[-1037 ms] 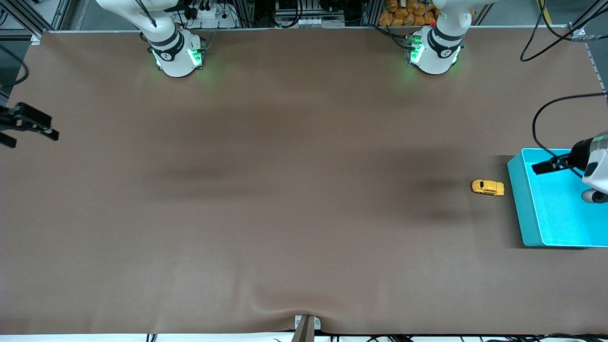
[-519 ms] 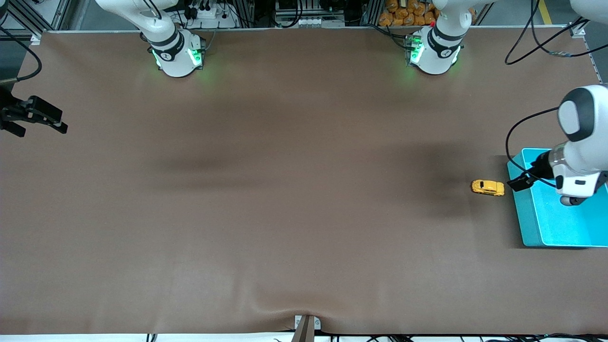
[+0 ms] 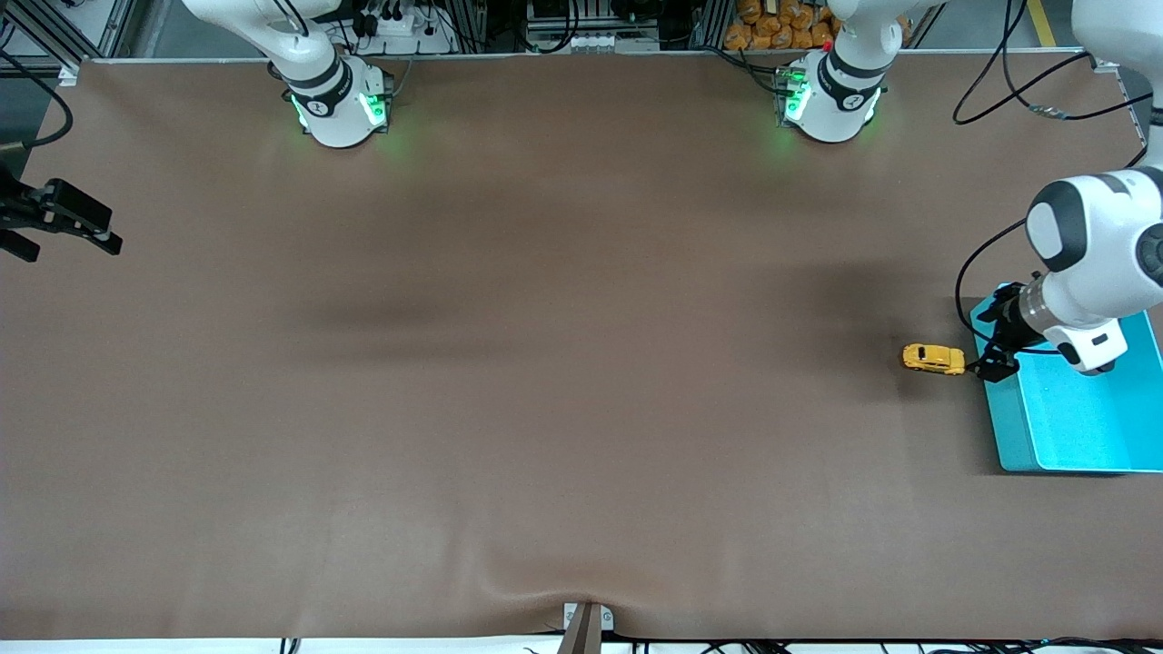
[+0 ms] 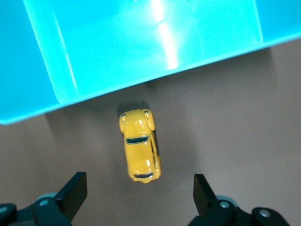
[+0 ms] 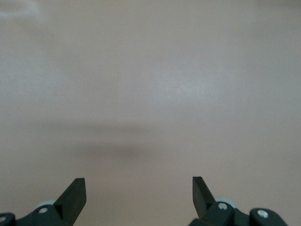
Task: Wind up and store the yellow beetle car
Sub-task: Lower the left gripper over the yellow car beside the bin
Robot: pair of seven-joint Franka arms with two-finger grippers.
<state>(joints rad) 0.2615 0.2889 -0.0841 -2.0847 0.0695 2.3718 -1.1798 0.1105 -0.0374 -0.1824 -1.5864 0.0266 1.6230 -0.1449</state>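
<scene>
Broadly, the brown counter [image 3: 545, 381] filled the front view, with a turquoise bin [image 3: 1072, 427] at the left arm's end. Just beside the bin's wall, toward the right arm's end, sat the yellow beetle car [image 3: 933, 359] on its wheels, not touching the bin. Over the gap between car and bin hung the left gripper [image 3: 992, 356], fingers [image 4: 75, 192] spread wide and holding nothing. At the right arm's end, the right gripper [image 3: 54, 232] waited above the counter's edge, fingers [image 5: 75, 193] likewise spread.
</scene>
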